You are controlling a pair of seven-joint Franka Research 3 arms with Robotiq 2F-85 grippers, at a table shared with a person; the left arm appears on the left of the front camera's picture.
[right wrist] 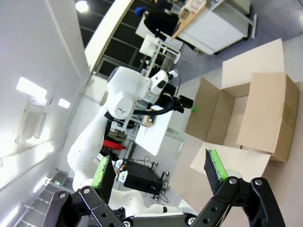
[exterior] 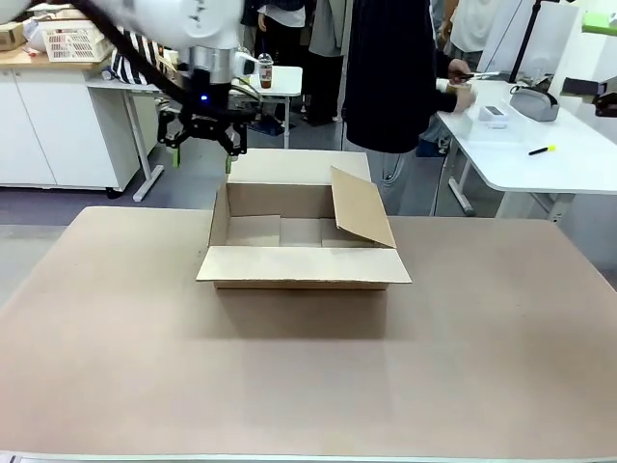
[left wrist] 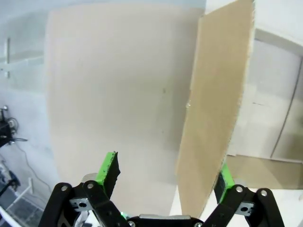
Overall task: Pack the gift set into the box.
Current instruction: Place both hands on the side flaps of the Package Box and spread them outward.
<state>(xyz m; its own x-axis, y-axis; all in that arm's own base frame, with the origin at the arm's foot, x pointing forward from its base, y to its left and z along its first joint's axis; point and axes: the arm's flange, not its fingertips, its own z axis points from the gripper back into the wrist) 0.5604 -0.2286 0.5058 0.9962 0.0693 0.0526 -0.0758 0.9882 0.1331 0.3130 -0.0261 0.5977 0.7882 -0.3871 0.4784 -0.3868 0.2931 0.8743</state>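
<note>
**Left claw poised over the carton's upright flap**

The large brown corrugated cardboard carton (exterior: 304, 267) sits open in the middle of the brown-topped desk (exterior: 434, 367). The left claw (exterior: 204, 147) hangs above the carton's rear left corner with its green-padded fingers spread. In the left wrist view, the edge of the carton's left flap (left wrist: 213, 109) runs up between them, close to one pad. The right claw (right wrist: 158, 158) is also spread and holds nothing, well clear of the carton.

The gift set is not yet packed. The grey pouch with a black strap (exterior: 533, 102) and the small white rectangular item (exterior: 494, 113) lie on a white desk (exterior: 569, 154) beyond the carton's right side. A person (exterior: 390, 77) stands there, behind the carton.

The step looks like clearing the carton's mouth. The right flap (exterior: 362, 207) leans inward over the opening. To do it well, the left claw should centre on its flap before closing, then swing it outward gently so the carton does not slide.
</note>
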